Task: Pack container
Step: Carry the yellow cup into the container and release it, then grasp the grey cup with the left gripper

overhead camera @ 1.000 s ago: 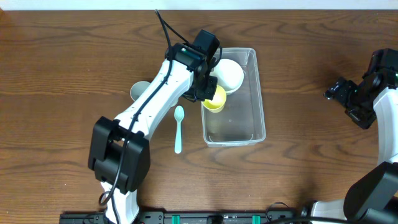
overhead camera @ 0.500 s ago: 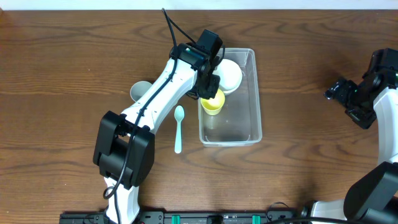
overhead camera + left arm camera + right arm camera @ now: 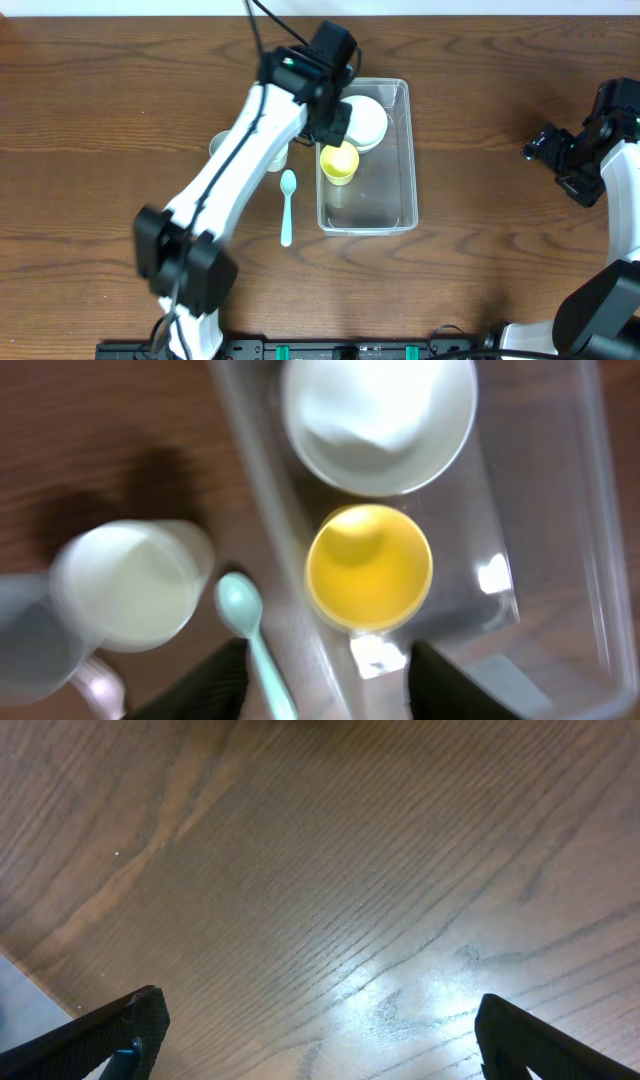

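The clear container [image 3: 410,150] lies at mid table with a white bowl [image 3: 366,120] at its far end and a yellow cup [image 3: 339,163] upright beside its left wall. My left gripper [image 3: 333,125] hovers above them, open and holding nothing. In the left wrist view the yellow cup [image 3: 368,568] and the white bowl [image 3: 378,420] sit inside the container [image 3: 520,490], ahead of my left gripper [image 3: 325,690], whose dark fingertips [image 3: 205,685] stand apart. My right gripper [image 3: 545,150] is far to the right, open over bare wood [image 3: 320,1020].
A mint green spoon [image 3: 287,205] lies on the table just left of the container. A white cup [image 3: 214,147] stands further left, partly hidden by my left arm. In the left wrist view the spoon [image 3: 243,612] and cup [image 3: 130,585] appear blurred.
My left gripper has opened, let go of the yellow cup inside the container and risen. The container has slid slightly to the left. The right arm has not moved.
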Motion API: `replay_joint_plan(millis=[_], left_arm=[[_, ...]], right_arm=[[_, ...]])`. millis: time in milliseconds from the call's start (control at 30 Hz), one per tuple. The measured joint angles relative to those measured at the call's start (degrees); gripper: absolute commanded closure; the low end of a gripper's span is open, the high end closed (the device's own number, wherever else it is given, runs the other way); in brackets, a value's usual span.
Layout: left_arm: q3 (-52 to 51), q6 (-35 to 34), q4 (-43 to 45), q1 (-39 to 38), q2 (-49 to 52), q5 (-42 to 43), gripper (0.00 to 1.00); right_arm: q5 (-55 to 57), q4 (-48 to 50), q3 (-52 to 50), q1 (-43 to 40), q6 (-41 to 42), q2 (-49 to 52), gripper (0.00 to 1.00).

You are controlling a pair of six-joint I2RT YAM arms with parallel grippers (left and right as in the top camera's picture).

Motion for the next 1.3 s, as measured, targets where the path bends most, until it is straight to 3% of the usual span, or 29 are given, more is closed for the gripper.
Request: replay_joint_plan(millis=[167, 300, 533, 767, 1033, 1300], left_arm=[[1.66, -1.57, -6.95, 2.69, -6.43, -5.01, 0.39], [-0.15, -3.78, -7.82, 10.05, -6.21, -7.21, 0.39], [-11.69, -6.27, -0.61, 25.05, -1.95, -5.51, 0.42], [-20.11, -5.99, 5.46, 28.83, 1.75, -3.48, 0.45], [-21.53, -5.09, 8.28, 28.81, 4.22, -2.58, 0.91], [-21.51, -4.35, 8.11, 30.03, 4.2, -2.47, 0.94]], right_arm=[[0.0, 0.0, 0.0, 0.0, 0.02, 0.0, 0.01], [0.0, 0.02, 0.0, 0.0, 0.0, 0.0, 0.01], [0.0, 0.02, 0.0, 0.0, 0.0, 0.0, 0.01], [0.0, 0.04, 0.0, 0.0, 0.0, 0.0, 0.01], [0.0, 0.04, 0.0, 0.0, 0.0, 0.0, 0.01], [0.0, 0.04, 0.0, 0.0, 0.0, 0.0, 0.01]])
